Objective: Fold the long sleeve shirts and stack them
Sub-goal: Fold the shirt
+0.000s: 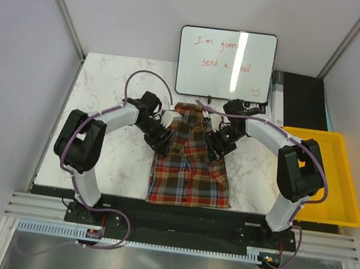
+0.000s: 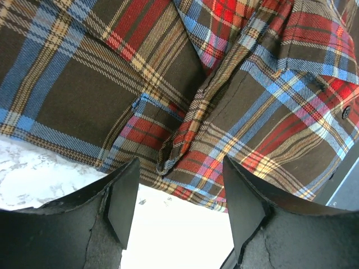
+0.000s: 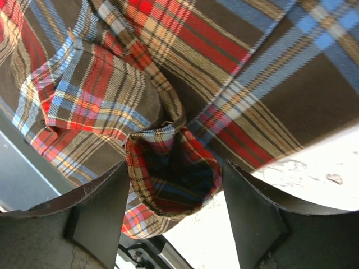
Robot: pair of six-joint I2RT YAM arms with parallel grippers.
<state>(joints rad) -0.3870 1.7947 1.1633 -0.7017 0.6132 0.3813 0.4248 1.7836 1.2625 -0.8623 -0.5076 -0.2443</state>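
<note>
Top view: your plaid shirt [image 1: 192, 169] lies flat at centre frame, sleeves apparently tucked in; body fold and stacking remain. Left wrist: left gripper [image 2: 180, 168] spread, empty, at the shirt's edge. Right wrist: right gripper [image 3: 175, 174] spread around a sleeve cuff [image 3: 174, 185], apparently not squeezing.

shirt [image 1: 192, 169]: brown-red-blue-tan plaid | bin [image 1: 351, 197]: yellow | table [image 1: 105, 98]: white, grey-veined marble | whiteboard [image 1: 206, 62]: white, red writing
</note>
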